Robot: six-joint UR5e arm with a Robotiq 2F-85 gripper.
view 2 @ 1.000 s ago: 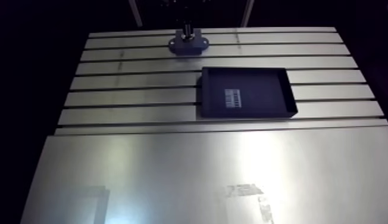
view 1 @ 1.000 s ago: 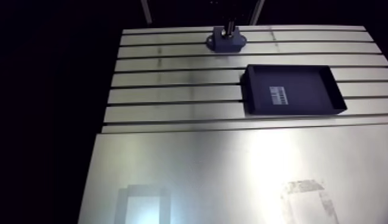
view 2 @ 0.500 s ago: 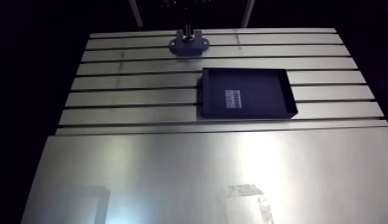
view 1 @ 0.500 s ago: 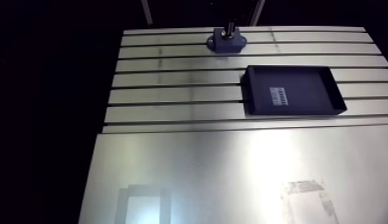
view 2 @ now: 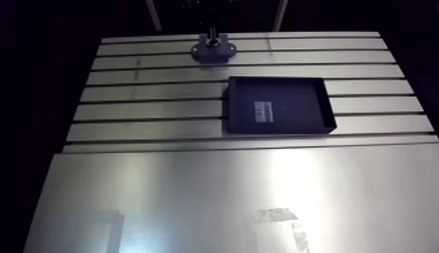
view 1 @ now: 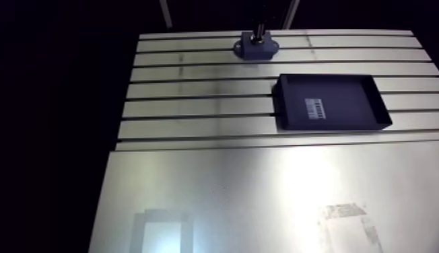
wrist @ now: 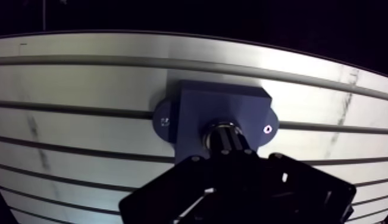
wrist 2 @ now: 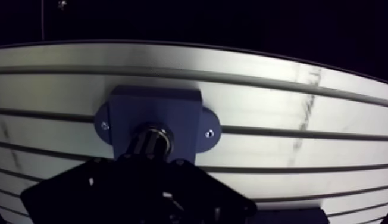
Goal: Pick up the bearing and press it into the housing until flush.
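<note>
The gripper (wrist: 225, 142) has its 2 fingers pressed together, tips down on the silver bearing (wrist: 222, 126), which sits in the bore of the blue housing (wrist: 196, 107). The housing stands near the far edge of the slotted table (wrist: 83, 89), apart from 1 black tray (view 1: 330, 101).

blue housing (wrist: 196, 107) on slotted table (wrist: 83, 83) | metal bearing (wrist: 223, 132) at its bore

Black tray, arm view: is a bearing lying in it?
No, the black tray shows only a white label on its floor.
</note>
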